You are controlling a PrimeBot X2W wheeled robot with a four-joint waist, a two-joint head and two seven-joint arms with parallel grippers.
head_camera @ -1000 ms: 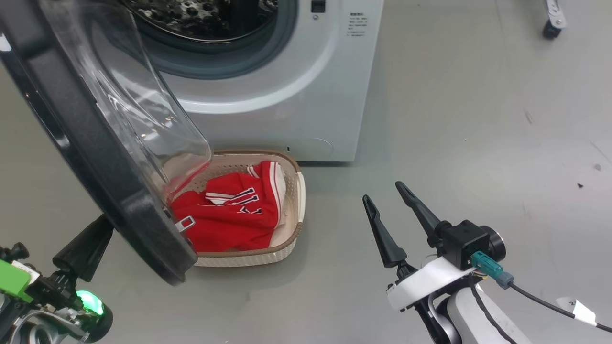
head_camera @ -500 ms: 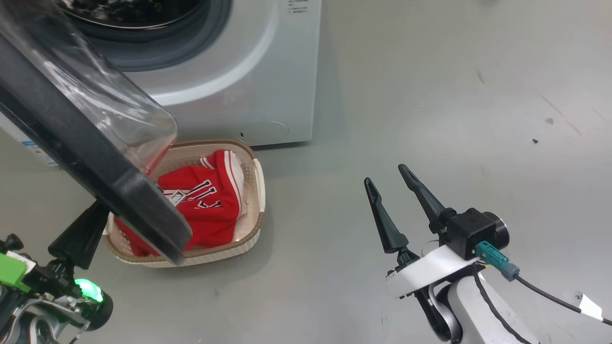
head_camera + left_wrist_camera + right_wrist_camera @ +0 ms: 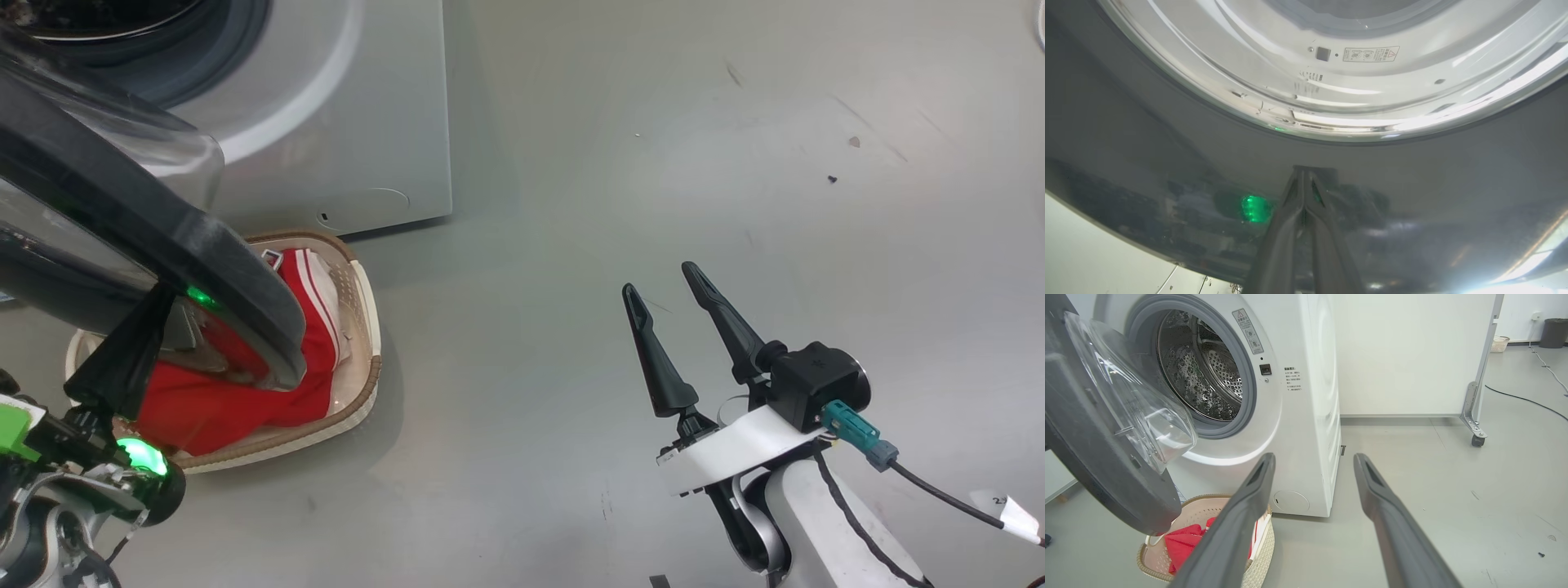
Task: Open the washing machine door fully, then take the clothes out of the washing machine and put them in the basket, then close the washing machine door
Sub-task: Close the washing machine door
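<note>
Both tapered fingers of our left end effector [image 3: 1303, 179] pressed shut against the glossy black washing machine door [image 3: 204, 253] at left; our right end effector [image 3: 660, 279] gaped. Red clothes [image 3: 229, 408] filled the perforated basket [image 3: 374, 377], lower left.

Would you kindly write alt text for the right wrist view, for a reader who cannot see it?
A white front-loading washing machine stands with its round black-rimmed glass door open and its perforated steel drum showing no clothes. Below the door, a cream perforated basket holds red clothes; the open right end effector frames the foreground.
</note>
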